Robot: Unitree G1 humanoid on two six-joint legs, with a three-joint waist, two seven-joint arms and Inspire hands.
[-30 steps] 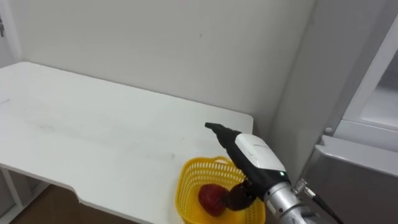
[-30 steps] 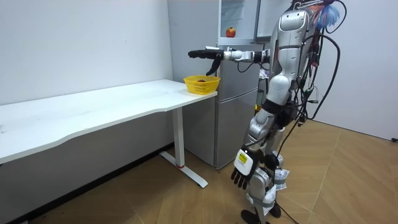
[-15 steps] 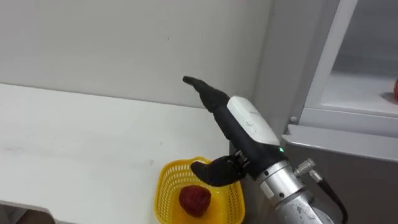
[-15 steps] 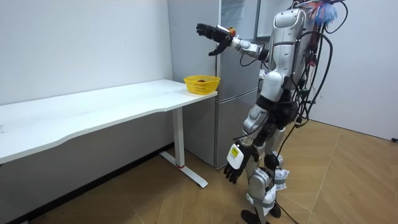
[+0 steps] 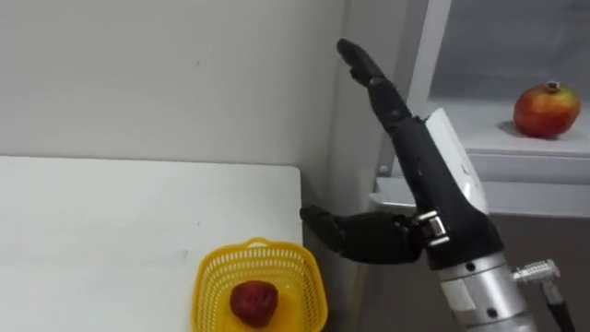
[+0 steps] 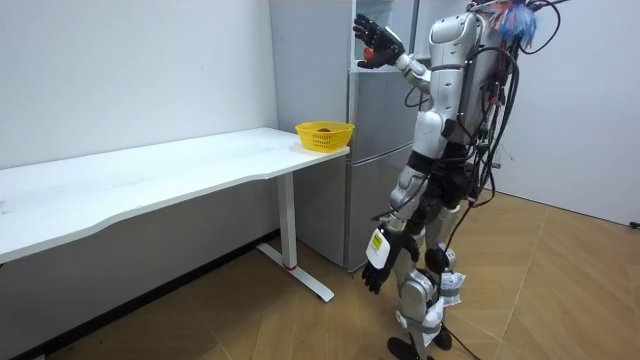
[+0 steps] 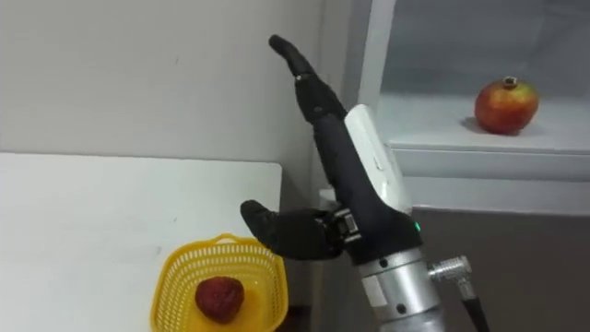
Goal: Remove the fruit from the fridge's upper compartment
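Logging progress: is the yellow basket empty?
No. One red fruit lies inside the yellow basket, which stands on the white table.

The right hand is clad in matt black on its fingers, with a glossy white plastic shell on the back and bare metal at the wrist. The basket is moulded of yellow plastic lattice (faintly shiny). The counter is finished smooth, matt white. The pomegranate is smooth-skinned and softly glossy; the red fruit looks duller and rougher.
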